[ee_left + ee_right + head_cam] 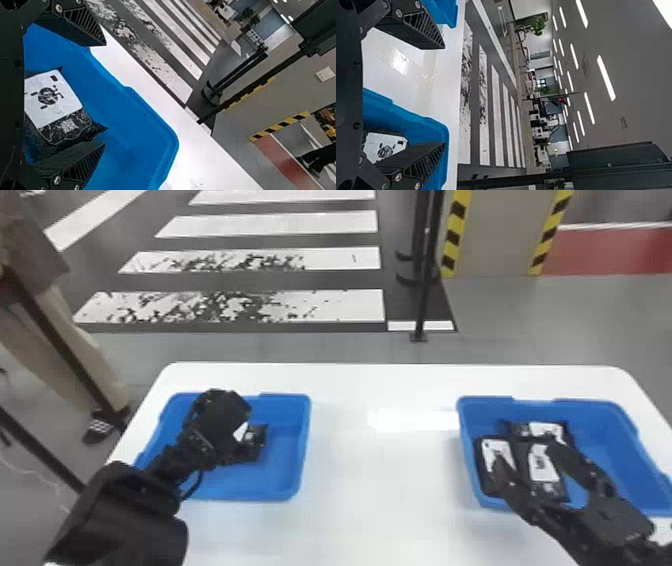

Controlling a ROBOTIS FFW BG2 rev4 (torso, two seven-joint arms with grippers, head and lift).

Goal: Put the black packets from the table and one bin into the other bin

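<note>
In the bin (280, 472) near the table's left edge (151, 401), the open left gripper (105, 94) faced a seemingly light, pliant packet (55, 99), best pinched mid-body; the right gripper (443, 95) gaped too.

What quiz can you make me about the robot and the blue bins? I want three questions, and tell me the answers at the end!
1. True or false: the robot's left gripper is over the left bin.

2. Choose one: in the head view, which bin shows more white labels on its black packets?
a) the left bin
b) the right bin

3. Fill in the missing word: the fingers of the right gripper are ____.

Key: 1. true; 2. b; 3. open
</note>
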